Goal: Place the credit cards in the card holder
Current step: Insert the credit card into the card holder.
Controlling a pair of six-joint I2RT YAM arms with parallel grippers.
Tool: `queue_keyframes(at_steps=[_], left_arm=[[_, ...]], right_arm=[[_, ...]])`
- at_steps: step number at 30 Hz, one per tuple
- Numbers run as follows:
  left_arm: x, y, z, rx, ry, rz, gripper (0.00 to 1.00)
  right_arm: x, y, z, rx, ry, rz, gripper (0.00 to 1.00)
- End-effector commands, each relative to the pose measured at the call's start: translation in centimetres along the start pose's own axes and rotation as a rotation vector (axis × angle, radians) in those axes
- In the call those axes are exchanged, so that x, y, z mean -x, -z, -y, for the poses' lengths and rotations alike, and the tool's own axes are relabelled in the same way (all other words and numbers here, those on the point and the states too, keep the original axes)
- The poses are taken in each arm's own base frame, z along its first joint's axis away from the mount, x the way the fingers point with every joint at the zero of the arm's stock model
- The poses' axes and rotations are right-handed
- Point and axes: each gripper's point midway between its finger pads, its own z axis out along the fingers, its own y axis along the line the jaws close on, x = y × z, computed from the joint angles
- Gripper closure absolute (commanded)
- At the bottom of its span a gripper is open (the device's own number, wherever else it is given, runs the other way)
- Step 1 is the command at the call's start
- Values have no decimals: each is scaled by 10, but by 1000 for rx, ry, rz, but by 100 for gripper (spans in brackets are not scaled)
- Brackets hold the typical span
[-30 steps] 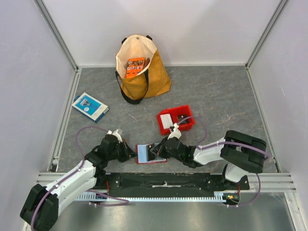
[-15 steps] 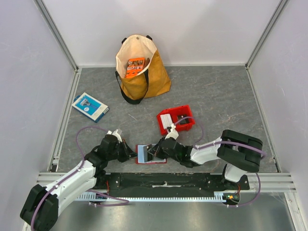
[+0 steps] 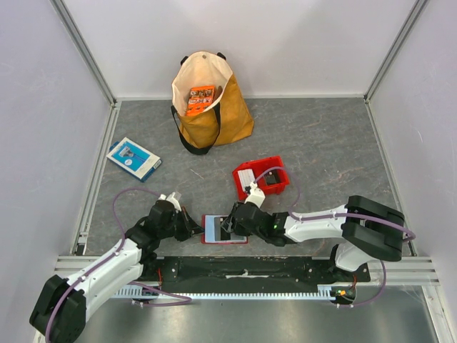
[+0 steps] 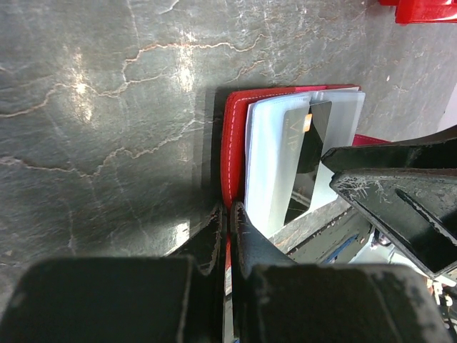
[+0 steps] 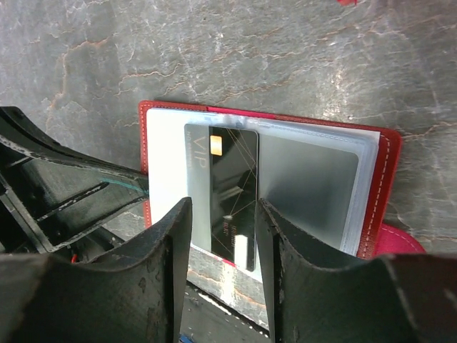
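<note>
tote bag [image 3: 223, 123], blue box [image 3: 133, 158], red bin [image 3: 271, 163]

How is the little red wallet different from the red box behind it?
The wallet lies flat and open, pinched by the left gripper; the box has raised walls and nothing holds it. The wallet holds a dark card; the box holds a whitish card. Both are red.
</note>
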Motion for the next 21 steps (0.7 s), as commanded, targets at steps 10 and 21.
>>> queue_keyframes(at_steps=[10,21], left_arm=[[1,0,3,-13,6,6,98],[0,0,2,-12,6,8,98]], right_arm=[[-12,-8,-9,-9,95,-68,51],[-15,-11,-37,58,123,-78,55]])
